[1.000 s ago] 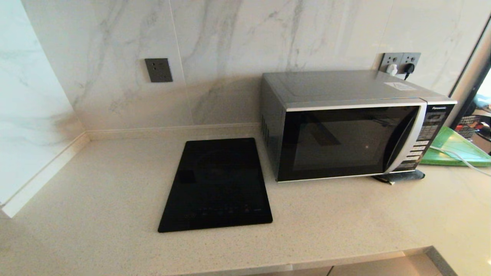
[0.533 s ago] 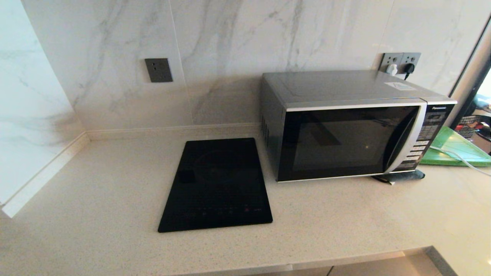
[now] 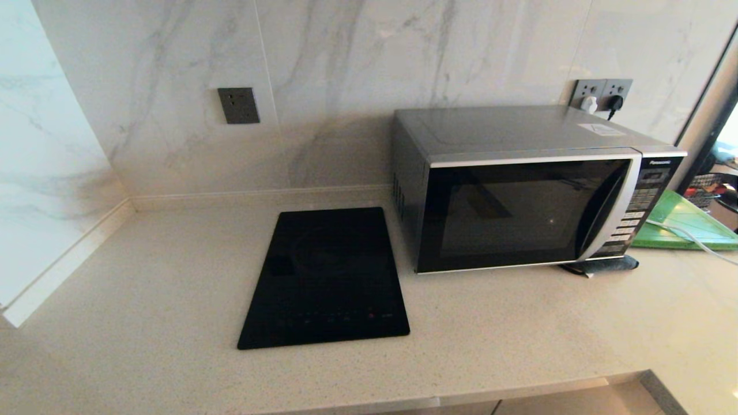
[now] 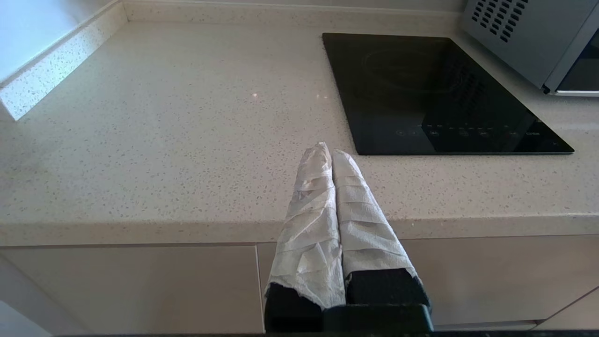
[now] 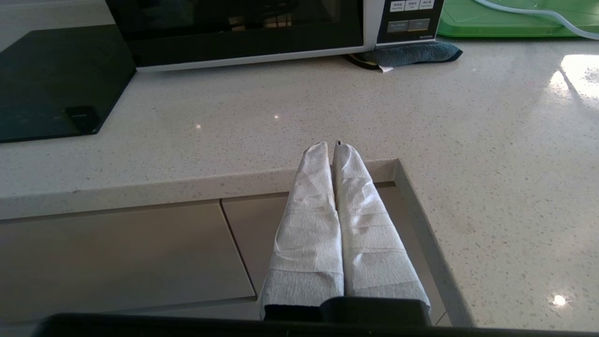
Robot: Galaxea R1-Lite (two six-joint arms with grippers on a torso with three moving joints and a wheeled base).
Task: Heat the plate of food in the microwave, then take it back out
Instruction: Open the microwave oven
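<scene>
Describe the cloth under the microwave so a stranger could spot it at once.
Find the silver microwave on the pale counter. At its front right corner, below the button panel, a dark teal cloth pokes out. It is the only soft, folded thing; the green board beside it is flat and hard.

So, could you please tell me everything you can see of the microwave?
The microwave is a boxy silver-grey Panasonic with a black glass door, shut, a curved silver handle and a button panel at its right. It stands upright on the counter by the wall, right of the cooktop. A dark cloth lies under its front right corner.
</scene>
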